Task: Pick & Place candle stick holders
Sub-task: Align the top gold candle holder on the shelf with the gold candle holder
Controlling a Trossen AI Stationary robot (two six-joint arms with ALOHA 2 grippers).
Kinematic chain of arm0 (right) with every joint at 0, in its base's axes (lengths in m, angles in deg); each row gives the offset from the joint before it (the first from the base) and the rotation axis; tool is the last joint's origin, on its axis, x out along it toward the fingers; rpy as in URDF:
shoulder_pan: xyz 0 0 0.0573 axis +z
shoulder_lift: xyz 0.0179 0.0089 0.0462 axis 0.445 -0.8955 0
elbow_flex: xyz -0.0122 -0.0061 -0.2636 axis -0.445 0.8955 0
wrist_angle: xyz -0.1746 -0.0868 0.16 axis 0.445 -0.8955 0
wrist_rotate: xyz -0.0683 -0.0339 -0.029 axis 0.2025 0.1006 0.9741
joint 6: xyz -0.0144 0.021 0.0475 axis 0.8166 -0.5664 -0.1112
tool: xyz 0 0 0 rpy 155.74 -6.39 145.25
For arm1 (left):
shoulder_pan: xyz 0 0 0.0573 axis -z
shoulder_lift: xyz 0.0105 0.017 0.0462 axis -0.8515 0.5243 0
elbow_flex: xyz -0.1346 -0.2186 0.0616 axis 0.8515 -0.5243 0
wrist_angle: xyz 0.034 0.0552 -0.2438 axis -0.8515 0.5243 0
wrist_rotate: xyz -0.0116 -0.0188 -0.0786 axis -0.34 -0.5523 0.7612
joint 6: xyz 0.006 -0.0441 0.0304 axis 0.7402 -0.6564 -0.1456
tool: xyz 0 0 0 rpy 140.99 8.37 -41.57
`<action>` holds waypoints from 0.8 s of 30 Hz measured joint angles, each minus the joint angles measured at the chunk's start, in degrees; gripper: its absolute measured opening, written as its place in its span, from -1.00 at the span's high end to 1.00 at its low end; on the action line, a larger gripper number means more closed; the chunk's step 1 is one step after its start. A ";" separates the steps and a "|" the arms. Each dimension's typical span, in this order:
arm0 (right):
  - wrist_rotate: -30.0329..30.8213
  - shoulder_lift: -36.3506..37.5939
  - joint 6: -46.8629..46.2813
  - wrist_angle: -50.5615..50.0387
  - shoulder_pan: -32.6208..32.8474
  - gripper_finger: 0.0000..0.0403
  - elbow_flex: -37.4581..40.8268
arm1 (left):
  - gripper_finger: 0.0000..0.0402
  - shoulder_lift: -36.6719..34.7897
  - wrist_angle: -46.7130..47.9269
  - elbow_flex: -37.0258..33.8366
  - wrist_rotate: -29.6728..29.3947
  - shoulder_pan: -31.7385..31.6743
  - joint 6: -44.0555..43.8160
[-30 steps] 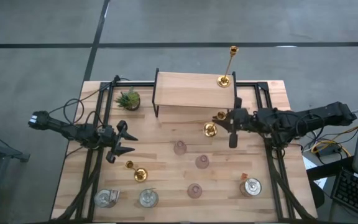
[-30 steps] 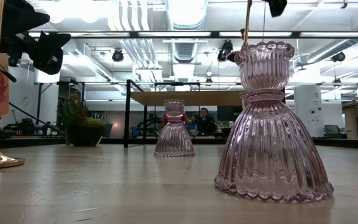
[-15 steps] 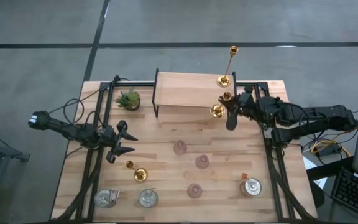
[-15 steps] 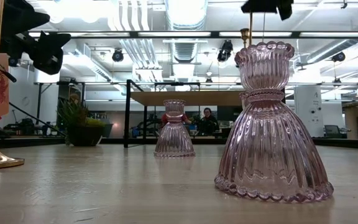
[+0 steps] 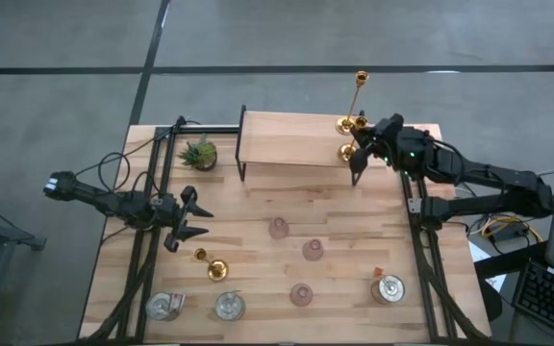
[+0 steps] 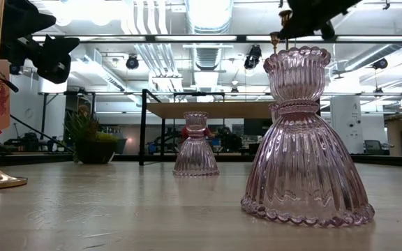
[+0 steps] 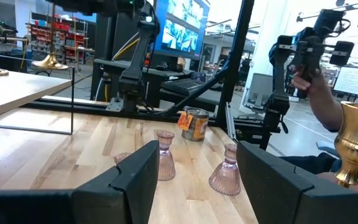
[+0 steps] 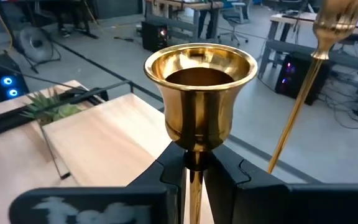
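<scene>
Brass, I judge: stiff, top-heavy, slick, so the thin stem suits. Right gripper (image 8: 193,163) clamps a gold holder (image 8: 200,93) there, over the shelf (image 5: 291,139) end. Left gripper (image 5: 188,219) idles, fingers apart.

plant (image 5: 199,153): table's far left | wooden shelf (image 5: 291,140): far centre

- No word, number, brand or sign can be read in any view.
- The monitor (image 7: 182,28) behind the worktop shows blue pictures, too small to read.
- The orange tag on the silvery metal can (image 7: 194,123) is too blurred to read.
</scene>
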 joint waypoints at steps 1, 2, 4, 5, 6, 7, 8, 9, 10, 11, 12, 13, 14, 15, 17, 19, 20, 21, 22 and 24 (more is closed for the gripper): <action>-0.92 -0.32 -0.02 0.30 -0.89 0.83 0.00 | -0.09 0.00 0.01 0.00 0.01 -0.01 0.00; -1.48 -0.63 -0.18 0.35 -1.79 0.83 0.00 | -0.09 0.00 0.01 0.00 0.01 0.01 -0.02; -2.44 -1.30 -0.25 0.36 -3.35 0.83 0.00 | -0.09 0.00 0.01 0.00 -0.01 0.01 0.00; -2.81 -1.65 -0.28 0.36 -4.05 0.83 0.00 | -0.09 0.00 -0.01 0.02 0.00 0.00 0.00; -2.84 -1.92 -0.35 0.36 -4.69 0.83 0.00 | -0.09 0.00 -0.01 0.02 0.01 0.01 0.00; -2.83 -2.17 -0.35 0.36 -5.17 0.83 0.00 | -0.09 0.00 -0.01 0.01 0.01 0.00 0.00; -3.02 -2.35 -0.35 0.36 -5.69 0.83 0.00 | -0.09 0.00 0.01 0.00 -0.01 0.01 -0.02; -3.48 -2.53 -0.36 0.37 -6.24 0.83 0.00 | -0.09 0.00 -0.01 0.00 0.01 0.01 0.00; -3.63 -2.73 -0.36 0.49 -6.76 0.83 0.00 | -0.09 0.00 -0.01 0.02 0.01 0.00 -0.02; -3.74 -2.95 -0.33 0.75 -7.17 0.83 0.00 | -0.09 0.00 0.00 0.01 0.00 0.00 -0.02; -3.78 -3.15 -0.17 1.09 -7.49 0.83 0.01 | -0.09 0.00 0.01 0.00 0.01 -0.01 0.00; -3.84 -3.37 -0.03 1.47 -7.87 0.83 0.02 | -0.09 0.00 0.01 0.00 -0.01 0.01 0.00; -3.84 -3.57 0.25 1.84 -8.26 0.83 0.02 | -0.09 0.00 -0.01 0.00 0.01 -0.01 0.00; -3.82 -3.75 0.35 2.07 -8.66 0.83 0.02 | -0.09 0.00 0.01 0.02 0.00 0.01 -0.01; -3.86 -4.21 0.11 2.14 -9.25 0.83 0.02 | -0.09 -0.01 0.00 0.00 0.00 0.01 -0.01; -3.99 -4.75 0.00 2.12 -9.74 0.83 0.09 | -0.09 0.00 0.01 0.02 -0.01 0.01 0.00; -4.08 -5.00 0.01 2.11 -9.85 0.83 0.09 | -0.09 0.00 -0.01 0.00 0.01 0.01 0.00; -4.13 -5.30 0.05 2.12 -10.00 0.83 0.09 | -0.09 0.00 0.01 0.02 0.01 -0.01 -0.02; -4.15 -5.58 0.03 2.14 -10.27 0.83 0.09 | -0.09 0.00 0.01 0.00 0.01 -0.01 0.00; -4.19 -6.23 0.05 2.35 -10.69 0.83 0.09 | -0.09 -0.01 0.00 0.01 0.01 0.01 0.00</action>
